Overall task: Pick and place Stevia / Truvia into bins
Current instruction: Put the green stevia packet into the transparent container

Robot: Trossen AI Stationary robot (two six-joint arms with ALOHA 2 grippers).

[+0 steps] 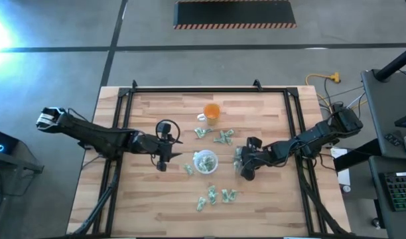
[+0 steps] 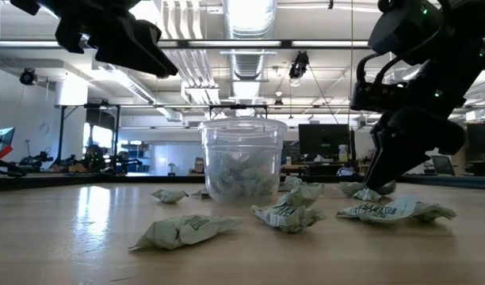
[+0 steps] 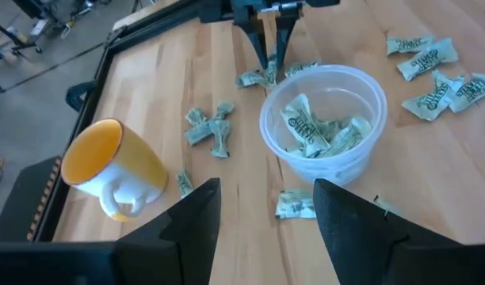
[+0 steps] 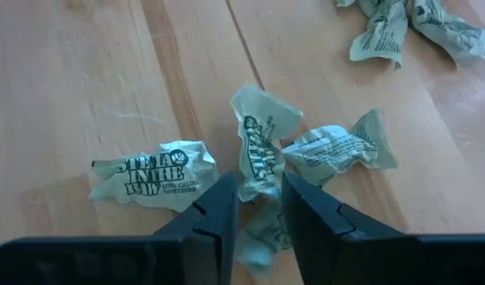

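While the left end effector (image 1: 164,161) hung open at the cup's (image 1: 204,161) nine o'clock, the right end effector (image 4: 253,207) pinched one crumpled sachet (image 4: 259,150) at three o'clock; lifting straight should spare its neighbours on the surface (image 1: 269,206).

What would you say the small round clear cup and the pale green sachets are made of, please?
Small round clear cup: seemingly thin plastic, glossy; the sachets inside it show through its wall.
Pale green sachets: apparently matte printed paper; they are creased and crumpled, with dark lettering. A lining cannot be seen.
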